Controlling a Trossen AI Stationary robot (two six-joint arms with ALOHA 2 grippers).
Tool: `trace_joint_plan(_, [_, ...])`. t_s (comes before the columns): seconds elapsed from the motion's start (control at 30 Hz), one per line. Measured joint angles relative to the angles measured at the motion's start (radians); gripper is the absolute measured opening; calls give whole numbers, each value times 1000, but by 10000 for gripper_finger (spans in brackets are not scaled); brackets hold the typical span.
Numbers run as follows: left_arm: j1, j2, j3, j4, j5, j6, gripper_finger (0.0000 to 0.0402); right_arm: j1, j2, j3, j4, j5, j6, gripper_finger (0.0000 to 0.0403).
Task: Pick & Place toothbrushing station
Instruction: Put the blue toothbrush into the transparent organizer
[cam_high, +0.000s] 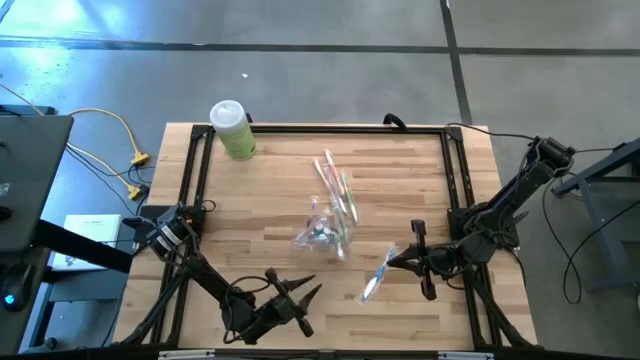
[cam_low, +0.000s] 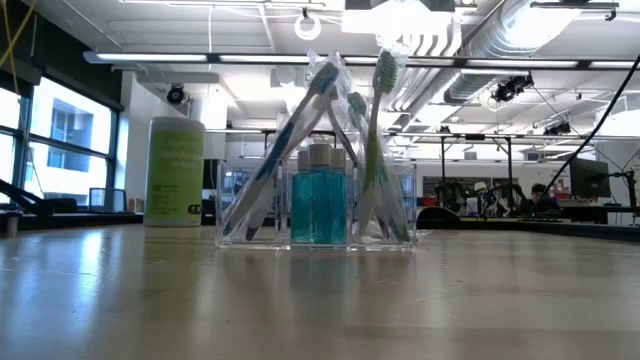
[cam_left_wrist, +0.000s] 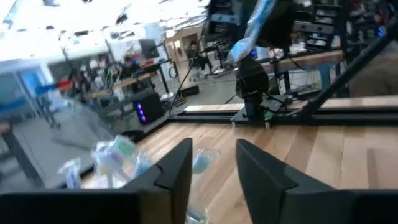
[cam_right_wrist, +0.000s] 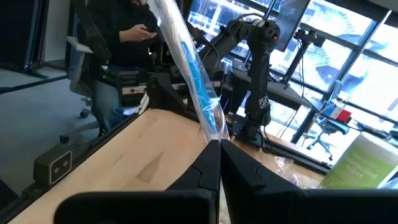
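Clamped right gripper (cam_right_wrist: 219, 149) holds wrapped toothbrush (cam_right_wrist: 189, 74); left gripper (cam_left_wrist: 211, 165) parted.

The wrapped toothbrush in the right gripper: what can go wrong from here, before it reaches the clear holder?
1. The right gripper pinches only one end of the wrapped toothbrush; the long free end may swing or slip.
2. The clear holder already has several leaning toothbrushes, so the new one may hit them or tip the holder.
3. The left gripper, open, waits near the table's front edge; the arms could cross paths.
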Motion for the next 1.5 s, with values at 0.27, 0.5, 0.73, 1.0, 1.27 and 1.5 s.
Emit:
trace_joint_plan(0.27, [12,-1,0,0,-74,-292,166,-1,110,81,71,-54,-218,2])
trace_joint_plan(0.5, [-37,-13,0,60,-31,-336,165,0,335,258,36,-104,-538,2])
trace_joint_plan(0.73, [-118,-45,0,169,-22,-530,165,-11,530,430,33,-100,-796,2])
trace_joint_plan(1.0, [-134,-47,1,91,129,-811,165,-11,727,605,68,-22,-1081,2])
trace_joint_plan(1.27, [-132,-47,1,66,159,-827,165,-22,816,730,72,-5,-1208,2])
trace_joint_plan(1.5, [-126,-47,1,20,274,-817,165,-57,817,756,71,1,-1229,2])
